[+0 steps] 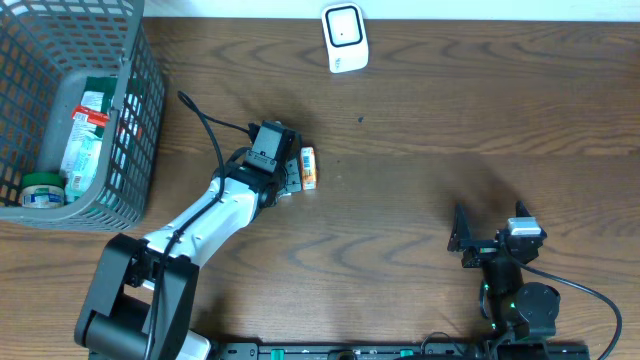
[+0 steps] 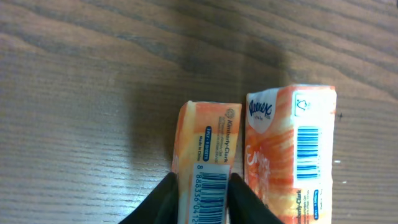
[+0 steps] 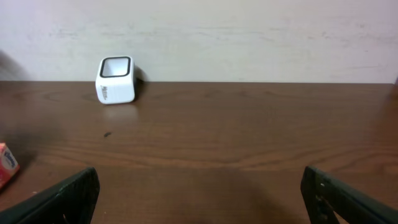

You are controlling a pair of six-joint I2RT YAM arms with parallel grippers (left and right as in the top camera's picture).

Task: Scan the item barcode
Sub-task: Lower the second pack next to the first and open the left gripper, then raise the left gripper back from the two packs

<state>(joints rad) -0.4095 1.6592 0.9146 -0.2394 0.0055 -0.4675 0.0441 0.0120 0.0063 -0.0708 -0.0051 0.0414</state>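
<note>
Tissue pack (image 2: 208,134), likely light and squashy, suits a gentle pinch across its narrow sides; left end effector (image 2: 202,186) straddles it, grip uncertain

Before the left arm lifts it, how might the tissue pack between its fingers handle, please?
Probably light and soft: the tissue pack looks film-wrapped, so it may squash between the fingers. The glossy wrap could slip. On its narrow edge, it might tip onto the second pack.
</note>
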